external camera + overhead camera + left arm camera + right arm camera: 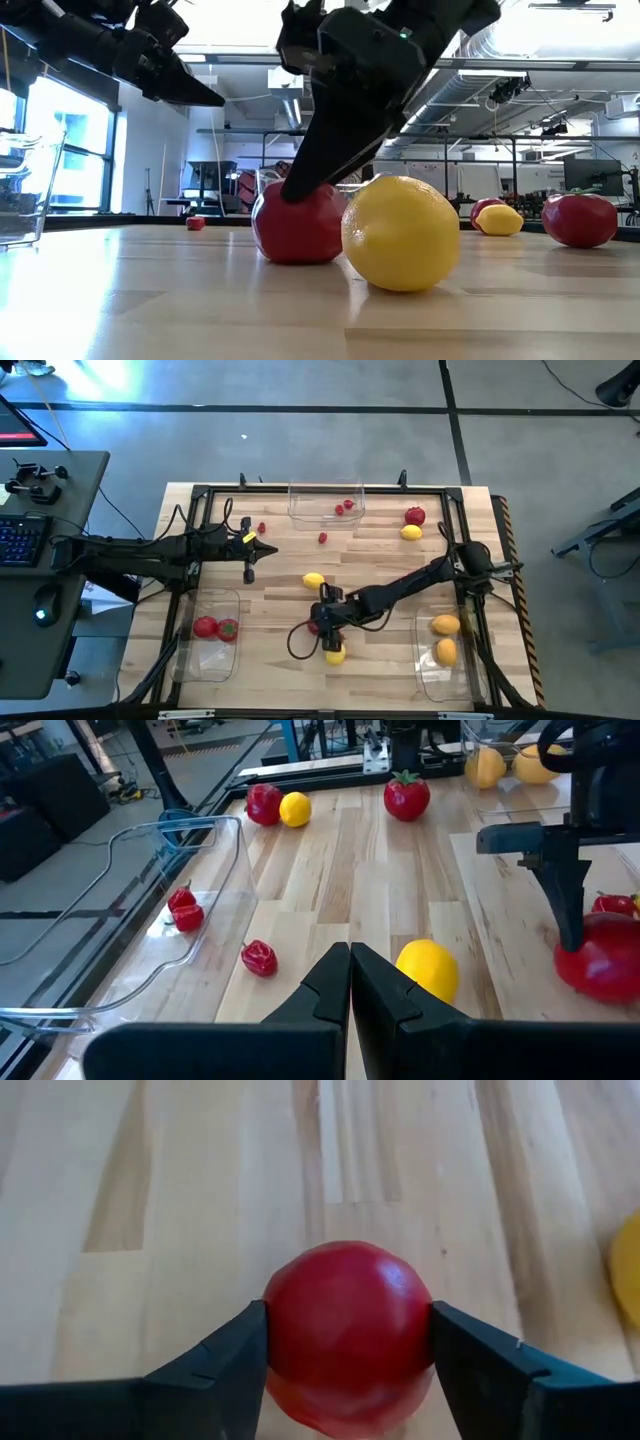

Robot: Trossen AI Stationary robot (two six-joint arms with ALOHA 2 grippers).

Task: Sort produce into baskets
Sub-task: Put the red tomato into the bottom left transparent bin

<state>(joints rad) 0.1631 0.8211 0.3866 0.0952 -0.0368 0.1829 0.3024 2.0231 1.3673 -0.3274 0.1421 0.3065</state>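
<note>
A: Counting tomatoes: the right gripper (348,1342) has one tomato (348,1335) between its fingers on the table (380,560), both fingers touching its sides. A lemon (400,233) sits just beside it.

B: And the rest?

A: Two tomatoes (215,628) lie in the left basket (208,670), one more (415,516) near the back with a lemon (411,532) touching it. Two orange lemons (445,638) are in the right basket (440,680), and another lemon (314,581) lies mid-table.

B: Berries?

A: Two in the back basket (326,502), two loose on the wood near it.

B: Left gripper (250,558)?

A: Raised over the table's left side, fingers pressed together, holding nothing.
</note>
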